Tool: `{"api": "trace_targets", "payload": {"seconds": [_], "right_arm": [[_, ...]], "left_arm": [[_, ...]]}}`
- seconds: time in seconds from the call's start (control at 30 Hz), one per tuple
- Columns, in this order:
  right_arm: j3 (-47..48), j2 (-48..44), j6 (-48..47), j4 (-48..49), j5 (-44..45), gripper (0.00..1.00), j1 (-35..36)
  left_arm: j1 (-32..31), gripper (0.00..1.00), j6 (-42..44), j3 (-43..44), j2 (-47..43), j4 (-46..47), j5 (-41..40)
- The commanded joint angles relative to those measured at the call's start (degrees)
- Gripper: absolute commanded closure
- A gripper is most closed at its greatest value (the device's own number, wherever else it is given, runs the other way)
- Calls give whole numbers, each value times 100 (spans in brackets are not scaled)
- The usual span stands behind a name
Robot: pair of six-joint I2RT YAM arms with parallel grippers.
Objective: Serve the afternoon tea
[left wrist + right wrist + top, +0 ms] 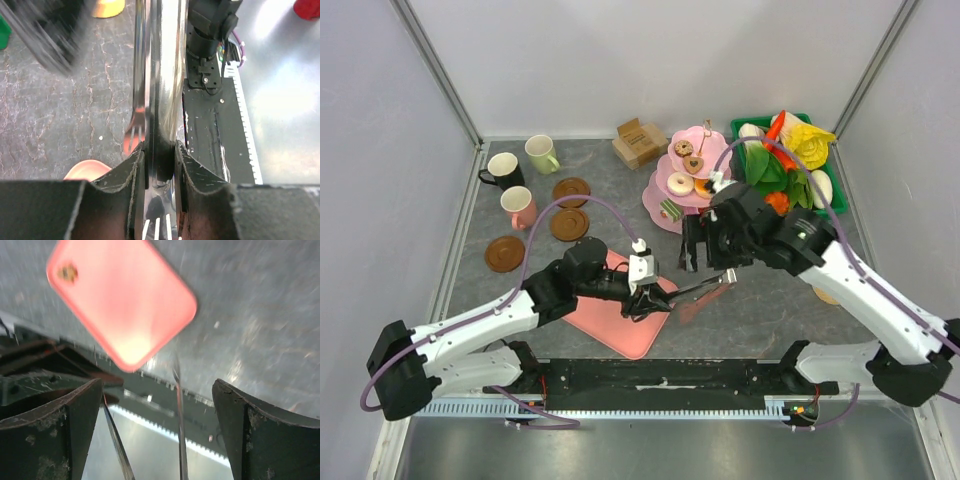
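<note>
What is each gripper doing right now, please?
Left gripper: closed on the metal tongs.
Right gripper: open, gripping nothing.

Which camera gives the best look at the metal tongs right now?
The top external view: the metal tongs show full length, sticking out of the left gripper near the right gripper. The left wrist view shows the long shiny arms running well beyond its fingers, but very close up; the right wrist view, two thin blurred arms.

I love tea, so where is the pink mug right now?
In the top view the pink mug stands on the left of the table, right below the black mug in the picture, a brown coaster at its right.
</note>
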Motion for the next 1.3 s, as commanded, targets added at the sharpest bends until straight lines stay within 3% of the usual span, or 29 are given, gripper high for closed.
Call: {"api": "trace_targets", "payload": {"seconds": [0.0, 0.1, 0.3, 0.63, 0.87, 1.03, 1.27], "right_arm": [[322, -754, -32, 866, 2210, 2, 29], [-54, -1413, -137, 2025, 2836, 2, 29], [-1259, -2601, -568, 3742, 2828, 2, 29], [-1559, -1935, -884, 4674, 1835, 2, 29], [-1620, -1337, -1245, 4736, 2081, 2, 29], [-1779, -1179, -1359, 4825, 1397, 4, 29], [-1954, -1011, -1500, 4912, 1211, 6, 29]], "left_arm": [[65, 98, -946, -81, -244, 700, -961], [65, 98, -1307, -63, -305, 709, -1532], [74, 98, -1976, -186, -472, 920, -2386], [65, 98, -2170, -151, -464, 1175, -2782], [65, 98, -2178, -46, -384, 1175, -2800], [65, 98, -2126, -2, -402, 1175, -2861], [65, 98, -2091, -63, -507, 1289, -2721]]}}
